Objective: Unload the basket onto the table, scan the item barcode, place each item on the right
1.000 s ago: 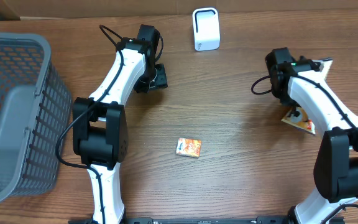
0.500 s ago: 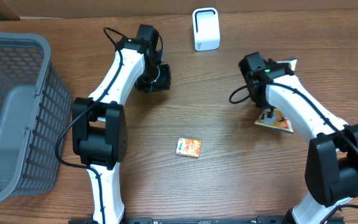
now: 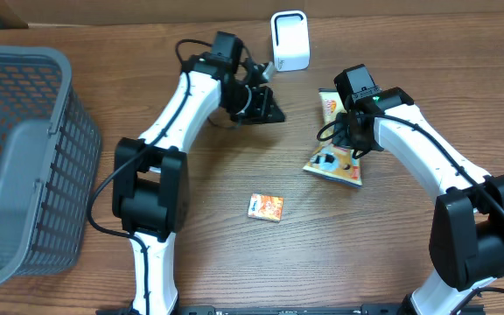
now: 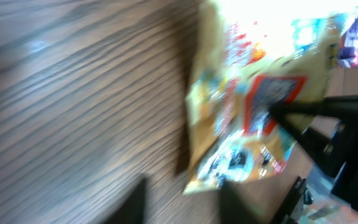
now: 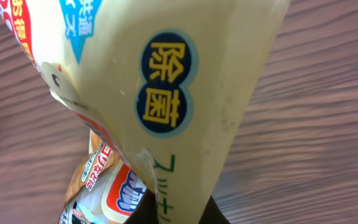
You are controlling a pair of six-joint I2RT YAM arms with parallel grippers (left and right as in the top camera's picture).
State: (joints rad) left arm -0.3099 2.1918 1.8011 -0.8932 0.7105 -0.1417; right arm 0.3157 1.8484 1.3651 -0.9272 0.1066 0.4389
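Two grippers, one pouch (image 3: pixel 331 164): which has it?

The right gripper (image 3: pixel 349 144). Its fingers are pressed together on the pouch about midway along, just right of the white scanner (image 3: pixel 290 40) and on the robot's side of it.

How does it lie?

Its long axis runs away from the scanner toward the robot. One end is near the scanner's right corner and the other is farther off. I cannot make out a barcode.

And the left gripper (image 3: pixel 265 107)?

It is nearer the scanner, on its left and robot-ward. The view is blurred, but the fingers look apart, with only table (image 3: pixel 234 262) between them. The pouch lies to their right.

So what does the next move turn on?

In my judgement, the right arm has to turn the barcode face toward the scanner's front. The left could steady the free end.
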